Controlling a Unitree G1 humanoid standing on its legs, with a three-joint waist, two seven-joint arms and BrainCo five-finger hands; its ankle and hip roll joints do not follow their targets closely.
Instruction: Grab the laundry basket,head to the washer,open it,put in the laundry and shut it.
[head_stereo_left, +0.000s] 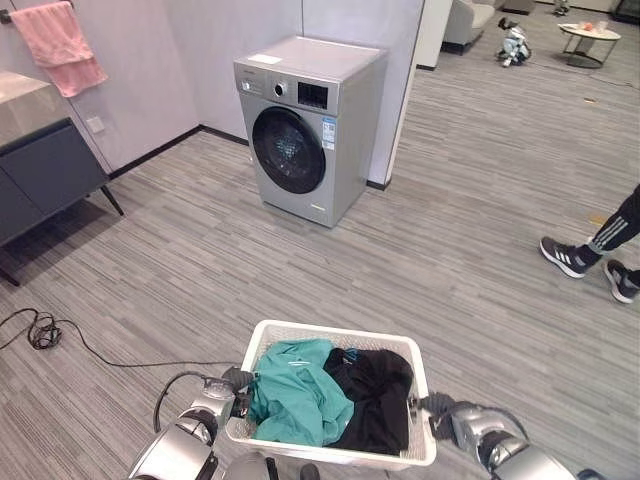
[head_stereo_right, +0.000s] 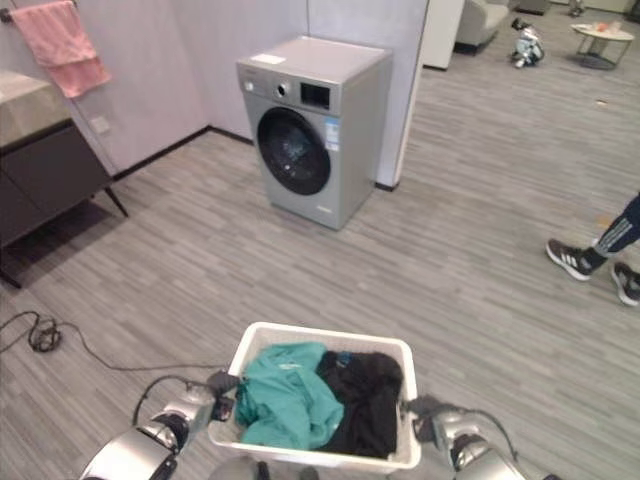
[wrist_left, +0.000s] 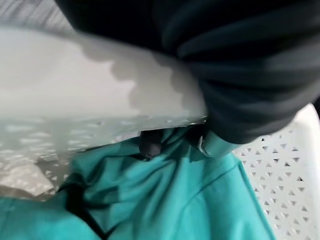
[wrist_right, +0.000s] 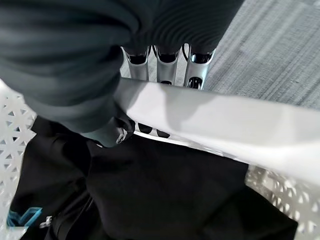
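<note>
A white laundry basket (head_stereo_left: 335, 333) hangs low in front of me, carried between both hands. Inside lie a teal garment (head_stereo_left: 295, 392) and a black garment (head_stereo_left: 375, 395). My left hand (head_stereo_left: 232, 385) grips the basket's left rim (wrist_left: 75, 75), its thumb (wrist_left: 150, 142) curled inside over the teal cloth. My right hand (head_stereo_left: 432, 408) grips the right rim (wrist_right: 210, 120), fingers (wrist_right: 165, 60) curled under it and thumb inside over the black cloth. The silver front-loading washer (head_stereo_left: 305, 125) stands ahead against the wall, its round dark door (head_stereo_left: 288, 150) closed.
A dark cabinet (head_stereo_left: 45, 170) stands at the left with a pink towel (head_stereo_left: 62, 45) hanging above. A person's legs and shoes (head_stereo_left: 590, 255) are at the right. Far back are a sofa (head_stereo_left: 468, 20) and a small round table (head_stereo_left: 588, 40). Grey floor lies between me and the washer.
</note>
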